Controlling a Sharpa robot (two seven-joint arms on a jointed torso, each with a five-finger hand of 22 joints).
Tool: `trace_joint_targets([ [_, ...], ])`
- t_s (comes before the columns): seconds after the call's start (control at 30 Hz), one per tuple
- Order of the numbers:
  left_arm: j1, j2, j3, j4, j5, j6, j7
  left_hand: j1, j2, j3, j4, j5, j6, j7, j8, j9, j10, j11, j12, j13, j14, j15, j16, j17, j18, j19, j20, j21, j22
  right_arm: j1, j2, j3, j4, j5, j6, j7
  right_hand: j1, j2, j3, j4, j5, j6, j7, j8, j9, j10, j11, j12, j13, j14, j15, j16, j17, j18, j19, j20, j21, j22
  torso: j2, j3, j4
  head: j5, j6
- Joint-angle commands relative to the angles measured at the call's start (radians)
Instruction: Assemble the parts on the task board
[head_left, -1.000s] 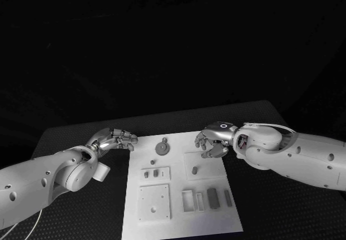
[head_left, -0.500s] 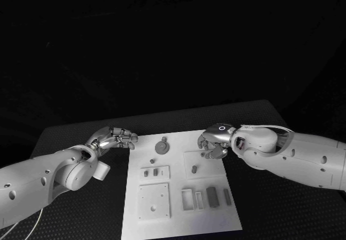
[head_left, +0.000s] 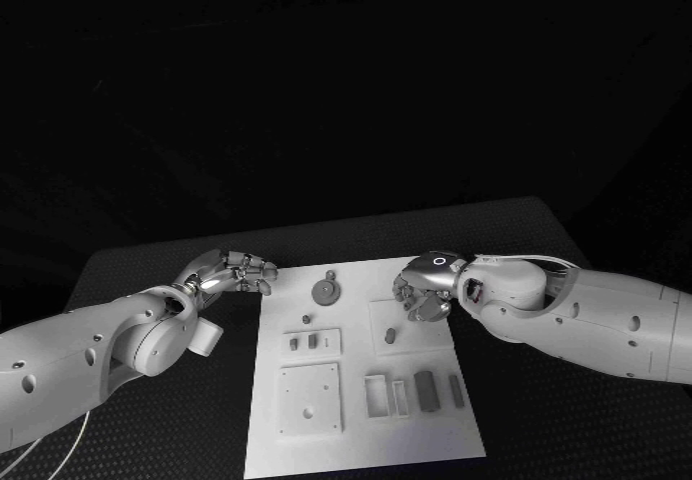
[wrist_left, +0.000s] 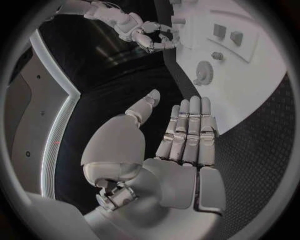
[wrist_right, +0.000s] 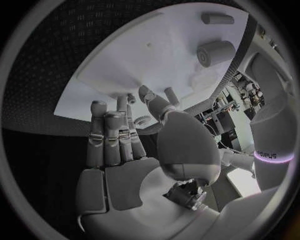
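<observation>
The white task board (head_left: 361, 420) lies in the middle of the black table. On it are a round toothed part (head_left: 327, 291), a small peg (head_left: 304, 320), an oval part (head_left: 389, 338) and several oblong parts (head_left: 424, 390) near its front. My right hand (head_left: 426, 295) hovers over the board's far right part, fingers pointing down and partly curled, holding nothing. The right wrist view shows its fingers (wrist_right: 112, 135) above the board (wrist_right: 125, 70), with a grey cylindrical part (wrist_right: 215, 52) beyond them. My left hand (head_left: 231, 272) sits off the board's far left corner, its fingers (wrist_left: 187, 130) straight and empty, near the toothed part (wrist_left: 203, 74).
A raised square plate (head_left: 309, 400) with small holes occupies the board's front left. Another small plate (head_left: 329, 347) holds two short parts. Black table (head_left: 159, 420) extends on both sides of the board and behind it.
My right hand has drifted a little lower and nearer to me over the board's far right part. The left hand has barely shifted.
</observation>
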Motion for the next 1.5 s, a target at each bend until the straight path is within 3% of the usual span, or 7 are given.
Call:
trace_joint_targets([
  [0.03, 0.0, 0.002, 0.001, 0.002, 0.01, 0.015, 0.013, -0.001, 0.008, -0.008, 0.0, 0.001, -0.004, 0.005, 0.004, -0.002, 0.01, 0.001, -0.006, -0.002, 0.007, 0.001, -0.005, 0.002, 0.0, 0.004, 0.001, -0.003, -0.002, -0.003, 0.005, 0.0, -0.007, -0.014, 0.013, 0.003, 0.003, 0.019, 0.001, 0.0, -0.005, 0.02, 0.01, 0.007, -0.001, 0.012, 0.0, 0.005, -0.006, 0.004, -0.004, 0.007, -0.002, 0.03, 0.005, -0.001, -0.004, 0.01, 0.0, -0.0007, 0.0002, 0.0, -0.002],
  [0.4, 0.0, 0.001, 0.001, 0.001, 0.011, 0.014, 0.01, -0.001, 0.01, -0.008, 0.0, 0.001, -0.004, 0.006, 0.004, -0.003, 0.012, 0.001, -0.009, -0.004, 0.009, 0.002, -0.01, 0.007, 0.0, 0.005, 0.001, -0.003, -0.005, -0.012, 0.013, -0.001, -0.019, -0.027, 0.012, 0.001, 0.024, 0.081, 0.01, -0.004, -0.005, 0.05, -0.001, 0.023, 0.004, 0.051, -0.012, 0.017, -0.027, 0.009, -0.016, 0.012, -0.007, 0.03, 0.008, -0.004, -0.002, 0.014, -0.001, 0.0002, -0.0015, 0.003, -0.006],
  [0.6, 0.0, 0.001, 0.001, 0.001, 0.011, 0.014, 0.008, -0.001, 0.011, -0.009, 0.0, 0.001, -0.004, 0.006, 0.004, -0.003, 0.013, 0.002, -0.011, -0.005, 0.01, 0.002, -0.012, 0.008, 0.0, 0.005, 0.001, -0.002, -0.007, -0.013, 0.019, -0.001, -0.019, -0.035, 0.001, -0.002, 0.037, 0.103, 0.006, -0.005, -0.005, 0.08, -0.015, 0.039, 0.012, 0.086, -0.025, 0.032, -0.032, 0.015, -0.028, 0.016, -0.01, 0.03, 0.012, -0.007, 0.002, 0.018, 0.0, 0.0, -0.0016, 0.002, -0.007],
  [0.9, 0.0, -0.001, 0.001, -0.001, 0.011, 0.014, 0.005, 0.001, 0.011, -0.009, -0.001, 0.002, -0.004, 0.006, 0.005, -0.004, 0.014, 0.002, -0.013, -0.007, 0.011, 0.002, -0.016, 0.011, 0.0, 0.005, 0.001, -0.002, -0.009, -0.019, 0.024, -0.001, -0.021, -0.047, 0.001, -0.003, 0.047, 0.109, 0.003, -0.005, -0.005, 0.103, -0.025, 0.049, 0.017, 0.11, -0.035, 0.043, -0.037, 0.021, -0.038, 0.019, -0.013, 0.03, 0.017, -0.01, 0.007, 0.019, -0.001, -0.0003, -0.0014, 0.002, -0.01],
  [1.5, 0.0, 0.0, 0.001, -0.006, 0.011, 0.012, 0.003, 0.004, 0.011, -0.009, 0.0, 0.002, -0.005, 0.006, 0.005, -0.005, 0.016, 0.002, -0.017, -0.01, 0.013, 0.002, -0.021, 0.016, 0.0, 0.005, 0.001, -0.002, -0.012, -0.02, 0.023, -0.001, -0.008, -0.052, -0.068, -0.003, 0.061, 0.118, 0.006, -0.005, -0.005, 0.123, -0.029, 0.055, 0.02, 0.128, -0.044, 0.05, -0.041, 0.027, -0.046, 0.022, -0.016, 0.03, 0.023, -0.015, 0.012, 0.019, -0.001, 0.0005, -0.0022, 0.004, -0.009],
])
